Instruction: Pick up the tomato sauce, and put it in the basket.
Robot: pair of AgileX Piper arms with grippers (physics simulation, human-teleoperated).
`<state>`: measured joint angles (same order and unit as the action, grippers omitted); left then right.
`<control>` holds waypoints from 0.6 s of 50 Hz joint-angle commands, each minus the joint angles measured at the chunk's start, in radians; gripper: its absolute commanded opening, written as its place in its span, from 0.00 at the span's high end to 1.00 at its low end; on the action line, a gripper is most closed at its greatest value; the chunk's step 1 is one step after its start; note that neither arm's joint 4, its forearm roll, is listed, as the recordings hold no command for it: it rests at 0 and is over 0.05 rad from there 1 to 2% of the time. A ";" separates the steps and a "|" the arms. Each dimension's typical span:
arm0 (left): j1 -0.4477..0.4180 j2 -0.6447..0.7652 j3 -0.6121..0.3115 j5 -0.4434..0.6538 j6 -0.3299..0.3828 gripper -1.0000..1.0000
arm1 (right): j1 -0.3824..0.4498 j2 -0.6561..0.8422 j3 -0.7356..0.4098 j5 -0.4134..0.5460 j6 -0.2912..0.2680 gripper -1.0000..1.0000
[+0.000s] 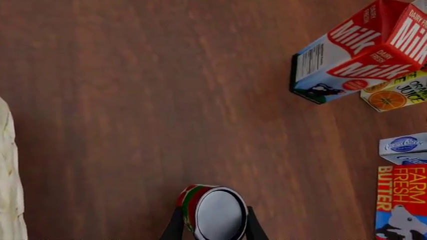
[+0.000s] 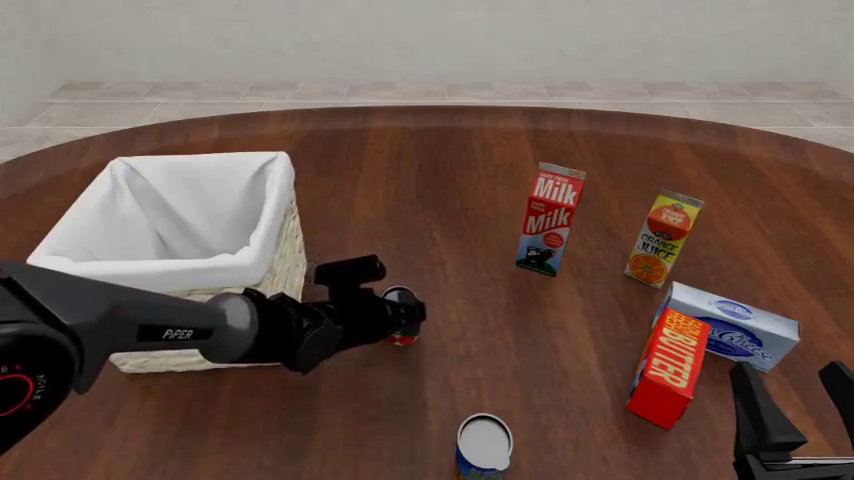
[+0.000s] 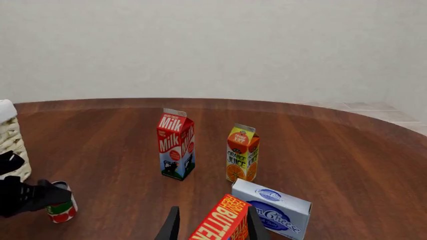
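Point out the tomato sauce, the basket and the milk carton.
tomato sauce (image 1: 220, 215), left wrist view, its silver-grey top.
basket (image 2: 283, 255), front view, its woven right wall.
milk carton (image 2: 551, 222), front view, its red front face.

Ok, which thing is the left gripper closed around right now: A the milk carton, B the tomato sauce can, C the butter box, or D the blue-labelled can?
B: the left gripper has its fingers on either side of the tomato sauce beside the basket.

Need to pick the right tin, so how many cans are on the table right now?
2. The tomato sauce sits between the left claw's fingers beside the basket; the blue-labelled can stands at the table's near edge.
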<state>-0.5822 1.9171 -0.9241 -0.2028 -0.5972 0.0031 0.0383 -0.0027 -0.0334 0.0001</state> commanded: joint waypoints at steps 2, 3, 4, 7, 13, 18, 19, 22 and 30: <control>-0.015 -0.007 0.019 -0.004 0.009 1.00 | -0.003 -0.005 0.001 0.004 0.000 0.00; -0.015 -0.011 0.021 -0.004 0.011 1.00 | -0.003 -0.005 0.001 0.004 0.000 0.00; -0.015 -0.017 0.024 0.001 0.011 1.00 | -0.004 -0.005 0.001 0.004 0.000 0.00; -0.013 -0.039 0.034 0.006 0.016 1.00 | -0.003 -0.005 0.001 0.004 0.000 0.00; -0.018 -0.074 0.055 0.009 0.031 1.00 | -0.004 -0.005 0.001 0.004 0.000 0.00; -0.018 -0.103 0.064 0.021 0.039 1.00 | -0.003 -0.005 0.001 0.004 0.000 0.00; -0.020 -0.109 0.066 0.024 0.037 1.00 | -0.004 -0.005 0.001 0.004 0.000 0.00; -0.024 -0.118 0.071 0.025 0.031 1.00 | -0.003 -0.005 0.001 0.004 0.000 0.00; -0.035 -0.136 0.083 0.027 0.008 1.00 | -0.003 -0.005 0.001 0.004 0.000 0.00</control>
<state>-0.6092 1.8140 -0.8552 -0.1809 -0.5929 0.0031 0.0383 -0.0027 -0.0335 0.0002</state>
